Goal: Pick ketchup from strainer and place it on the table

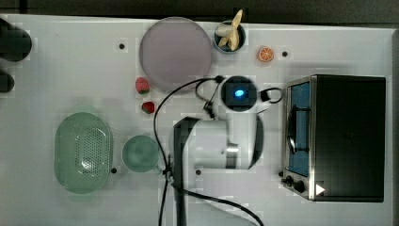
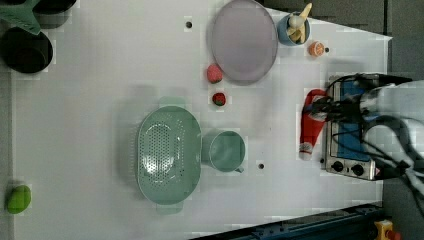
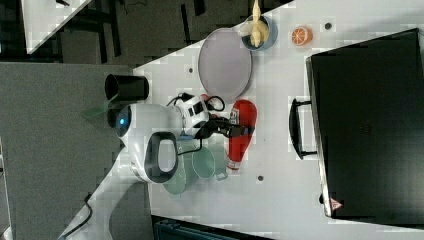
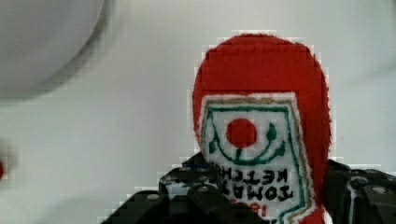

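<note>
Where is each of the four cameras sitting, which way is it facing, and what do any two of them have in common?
Top view: overhead, looking straight down at the table; the arm's white links cover the middle.
Left view: high, looking down on the strainer; the arm enters from the left view's right.
Right view: high, off the table's edge, looking down; the arm reaches to the gripper.
Wrist view: on the wrist, looking along the ketchup; dark gripper parts show.
Shared: left and right views both show the ketchup in the gripper, beside the toaster oven.

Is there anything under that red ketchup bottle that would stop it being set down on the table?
Nothing visible. The claw holds the ketchup bottle over bare table, between the cup and the toaster oven.
</note>
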